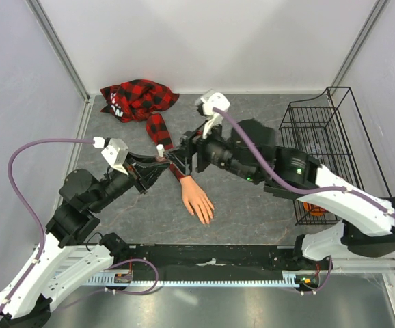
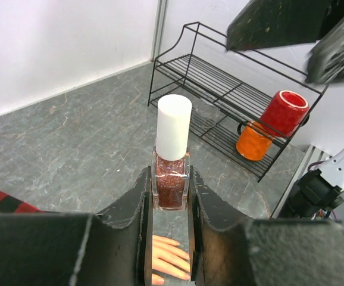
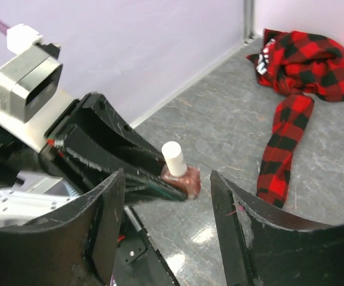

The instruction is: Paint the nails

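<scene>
My left gripper [image 1: 158,162] is shut on a small bottle of reddish glitter polish with a white cap [image 2: 172,154], held upright above the table; the bottle also shows in the right wrist view [image 3: 178,169] and the top view [image 1: 160,150]. My right gripper [image 1: 184,154] is open, its jaws still short of the bottle, not touching it. The peach mannequin hand [image 1: 197,198] lies flat on the table below, coming out of a red-and-black plaid sleeve [image 1: 158,128]. Its fingers [image 2: 167,253] show between my left jaws. The nails are too small to make out.
A black wire rack [image 1: 320,137] stands at the right, with a red cup [image 2: 285,111] and an orange cup [image 2: 253,141] on it. The plaid shirt is bunched at the back [image 1: 137,97]. Walls close in the left, back and right.
</scene>
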